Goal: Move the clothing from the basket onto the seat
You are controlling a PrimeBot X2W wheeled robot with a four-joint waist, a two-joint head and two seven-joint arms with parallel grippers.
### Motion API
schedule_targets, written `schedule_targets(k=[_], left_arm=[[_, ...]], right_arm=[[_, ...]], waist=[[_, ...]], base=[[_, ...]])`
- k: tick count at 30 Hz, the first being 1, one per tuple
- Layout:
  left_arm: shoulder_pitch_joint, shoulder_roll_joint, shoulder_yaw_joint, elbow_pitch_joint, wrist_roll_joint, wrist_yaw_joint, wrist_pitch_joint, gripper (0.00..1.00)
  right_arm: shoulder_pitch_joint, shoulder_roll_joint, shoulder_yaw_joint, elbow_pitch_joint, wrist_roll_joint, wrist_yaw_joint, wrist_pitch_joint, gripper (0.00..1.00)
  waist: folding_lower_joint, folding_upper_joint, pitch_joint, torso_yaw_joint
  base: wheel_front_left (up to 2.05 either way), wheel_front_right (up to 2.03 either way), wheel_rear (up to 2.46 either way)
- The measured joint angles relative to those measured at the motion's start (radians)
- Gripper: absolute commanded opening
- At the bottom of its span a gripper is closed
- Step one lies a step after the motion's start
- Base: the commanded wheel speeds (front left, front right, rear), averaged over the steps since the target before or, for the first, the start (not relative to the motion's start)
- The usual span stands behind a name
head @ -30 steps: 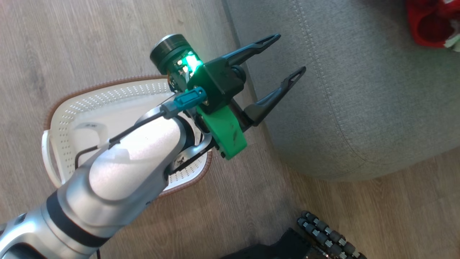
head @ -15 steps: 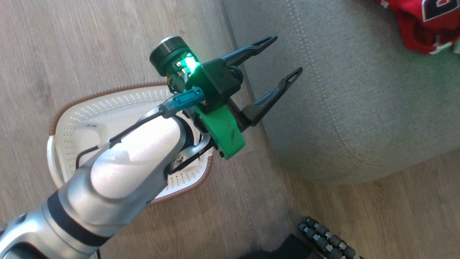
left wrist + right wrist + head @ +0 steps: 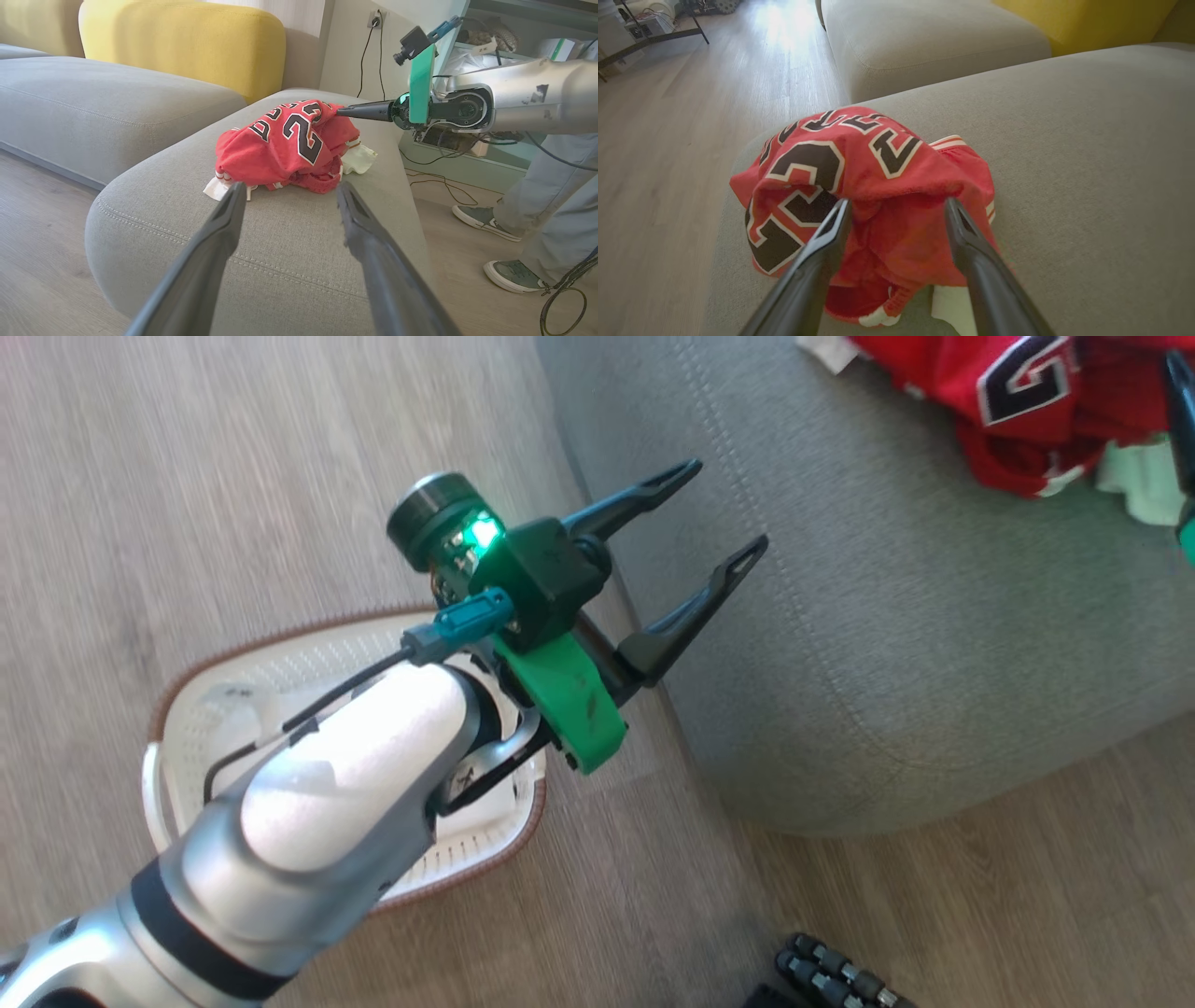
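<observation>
We see a wood floor (image 3: 28,261). A yellow cushion (image 3: 187,42) sits at the back. Right of the cushion is a pale wall (image 3: 345,51) with a plug socket (image 3: 375,18).

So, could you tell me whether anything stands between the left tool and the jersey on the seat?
Nothing visible does. Only bare seat lies between the open left tool and the jersey. The right tool, open too, reaches the jersey from the side, out of that path.

basket (image 3: 271,667) half hidden by arm (image 3: 355,775), clothing (image 3: 1018,439) cropped
</observation>
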Motion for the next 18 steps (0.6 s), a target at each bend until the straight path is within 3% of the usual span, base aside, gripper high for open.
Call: schedule_targets(k=[18], left_arm=[[0.133,0.011,0.013,0.021,-0.062,0.058,-0.078,1.00]], right_arm=[[0.178,-0.070,-0.010,-0.170,0.008,0.000,-0.059,1.00]], waist=[[0.0000,0.0000,-0.225,-0.003]], base=[[0.00,0.00,0.00]])
